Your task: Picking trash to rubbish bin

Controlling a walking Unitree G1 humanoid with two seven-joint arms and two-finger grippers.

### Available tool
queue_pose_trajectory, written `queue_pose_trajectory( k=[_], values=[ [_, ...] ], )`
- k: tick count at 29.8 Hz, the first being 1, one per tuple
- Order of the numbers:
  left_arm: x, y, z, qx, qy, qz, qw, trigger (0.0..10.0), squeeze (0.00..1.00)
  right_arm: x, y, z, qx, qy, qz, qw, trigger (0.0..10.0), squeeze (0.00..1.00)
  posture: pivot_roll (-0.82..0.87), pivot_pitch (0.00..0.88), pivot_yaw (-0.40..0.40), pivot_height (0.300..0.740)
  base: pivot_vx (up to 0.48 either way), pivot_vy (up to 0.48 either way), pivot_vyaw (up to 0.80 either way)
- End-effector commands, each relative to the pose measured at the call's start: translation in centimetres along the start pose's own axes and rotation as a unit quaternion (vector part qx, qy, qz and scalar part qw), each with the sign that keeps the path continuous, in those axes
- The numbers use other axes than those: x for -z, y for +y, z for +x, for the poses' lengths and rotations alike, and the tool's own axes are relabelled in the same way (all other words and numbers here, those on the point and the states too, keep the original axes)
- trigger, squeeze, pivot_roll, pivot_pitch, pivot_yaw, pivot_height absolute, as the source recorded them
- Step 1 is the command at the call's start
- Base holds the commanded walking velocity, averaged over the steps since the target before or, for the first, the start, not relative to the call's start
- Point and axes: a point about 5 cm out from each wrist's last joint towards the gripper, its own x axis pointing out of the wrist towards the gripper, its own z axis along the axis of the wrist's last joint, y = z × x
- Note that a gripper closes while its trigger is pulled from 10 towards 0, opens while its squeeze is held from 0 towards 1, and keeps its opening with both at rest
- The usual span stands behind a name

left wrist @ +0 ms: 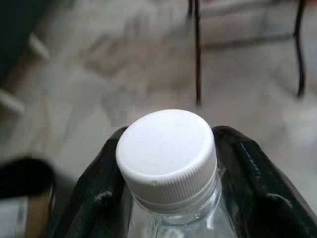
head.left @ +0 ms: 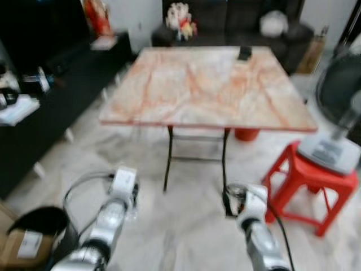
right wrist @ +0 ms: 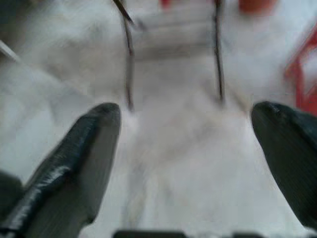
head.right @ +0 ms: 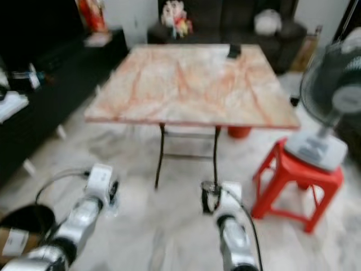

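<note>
A clear plastic bottle (left wrist: 166, 153) with a white ribbed cap sits between the two black fingers of my left gripper (left wrist: 169, 133), which is shut on its neck. That arm reaches forward low over the floor, its wrist (head.left: 124, 185) left of the table legs. My right gripper (right wrist: 187, 111) is open, its fingers (right wrist: 94, 144) spread wide with only floor between them; its wrist (head.left: 251, 206) is low on the right. A black round bin-like shape (head.left: 40, 219) stands at the lower left, blurred.
A marble-topped folding table (head.left: 208, 84) stands ahead with thin black legs (head.left: 167, 158). A red stool (head.left: 307, 180) carrying a fan (head.left: 338, 107) is on the right. A black cabinet (head.left: 51, 96) lines the left. A cardboard box (head.left: 22, 248) lies by the bin.
</note>
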Motion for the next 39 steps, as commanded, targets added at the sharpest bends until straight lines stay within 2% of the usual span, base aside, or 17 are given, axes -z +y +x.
queue_pose_trajectory(
  k=[1, 4, 7, 8, 12, 17, 21, 28, 39],
  values=[
    [1.5, 0.1, -0.4, -0.002, 0.036, -0.002, 0.999, 10.0, 0.0, 2.6, -1.0, -0.9, 0.016, 0.064, -0.008, 0.998, 10.0, 0.0, -0.08, 0.0, 0.022, 0.74, 0.0, 0.0, 0.0],
    [3.6, -0.1, -1.1, 0.009, 0.077, 0.009, 0.997, 10.0, 0.0, 4.8, -1.8, -2.0, 0.035, 0.113, -0.018, 0.993, 10.0, 0.0, -0.08, 0.0, 0.022, 0.74, 0.0, 0.0, 0.0],
    [6.5, 0.1, -2.5, 0.003, 0.143, 0.02, 0.99, 10.0, 0.0, 7.8, -2.8, -3.9, 0.065, 0.177, -0.019, 0.982, 10.0, 0.0, -0.08, 0.0, 0.026, 0.74, 0.0, 0.0, 0.0],
    [6.8, 0.1, -2.6, 0.001, 0.147, 0.013, 0.989, 10.0, 0.0, 8.0, -2.9, -4.1, 0.069, 0.179, -0.014, 0.981, 10.0, 0.0, -0.07, 0.0, 0.027, 0.74, 0.0, 0.0, 0.0],
    [7.3, 0.4, -2.9, -0.006, 0.159, 0.006, 0.987, 10.0, 0.0, 8.2, -2.7, -4.2, 0.069, 0.172, 0.006, 0.983, 10.0, 0.0, -0.09, 0.0, 0.041, 0.74, 0.0, 0.0, 0.0],
    [7.4, 0.6, -2.9, -0.015, 0.165, 0.003, 0.986, 10.0, 0.0, 7.9, -2.7, -4.0, 0.072, 0.167, 0.002, 0.983, 10.0, 0.0, -0.09, 0.0, 0.045, 0.74, 0.0, 0.0, 0.08],
    [7.3, 0.6, -2.8, -0.016, 0.166, 0.003, 0.986, 10.0, 0.0, 7.5, -2.4, -3.7, 0.062, 0.163, -0.015, 0.985, 10.0, 0.0, -0.09, 0.0, 0.044, 0.74, 0.0, 0.0, 0.67],
    [7.4, 0.8, -2.9, -0.019, 0.169, 0.003, 0.985, 10.0, 0.0, 6.8, -2.0, -3.1, 0.057, 0.152, -0.018, 0.987, 10.0, 0.0, -0.08, 0.0, 0.046, 0.74, 0.0, 0.0, 0.76],
    [7.3, 1.0, -2.8, -0.02, 0.163, -0.003, 0.986, 10.0, 0.0, 7.2, -2.0, -3.4, 0.057, 0.159, -0.033, 0.985, 10.0, 0.0, -0.08, 0.0, 0.05, 0.74, 0.0, 0.0, 0.76]
  ],
)
